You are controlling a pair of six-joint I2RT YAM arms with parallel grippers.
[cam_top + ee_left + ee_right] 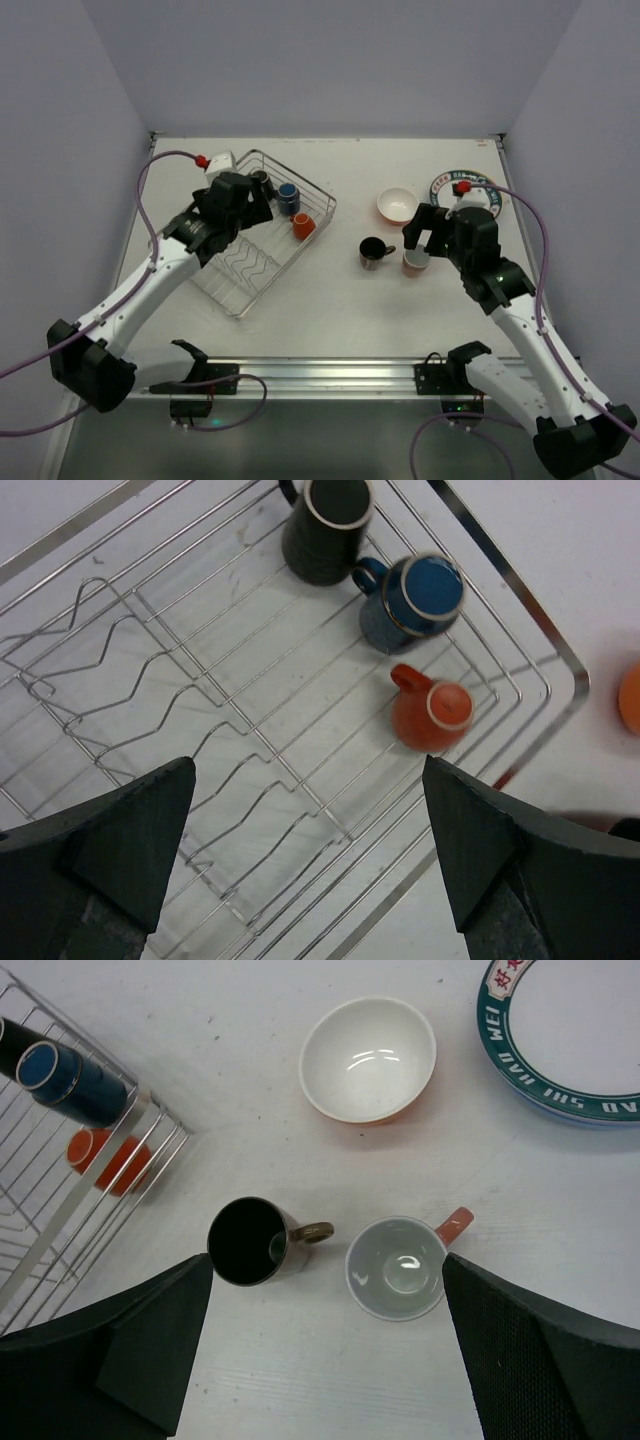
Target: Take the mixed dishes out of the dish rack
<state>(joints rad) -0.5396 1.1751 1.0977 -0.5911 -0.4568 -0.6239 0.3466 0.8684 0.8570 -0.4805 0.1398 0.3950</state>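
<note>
The dish rack is seen on the left half of the table, set at an angle. Three mugs are kept in its far right end: a black mug, a blue-lined mug and an orange mug; the wavy dividers are left bare. The left gripper is held above the rack, jaws spread wide, nothing gripped. Right of the rack, a brown mug and a pink mug are stood upright side by side on the table, handles apart. The right gripper is hung over these two, jaws wide apart, nothing gripped. Farther back an orange bowl is placed upright, with a pattern-rimmed white plate to its right.
</note>
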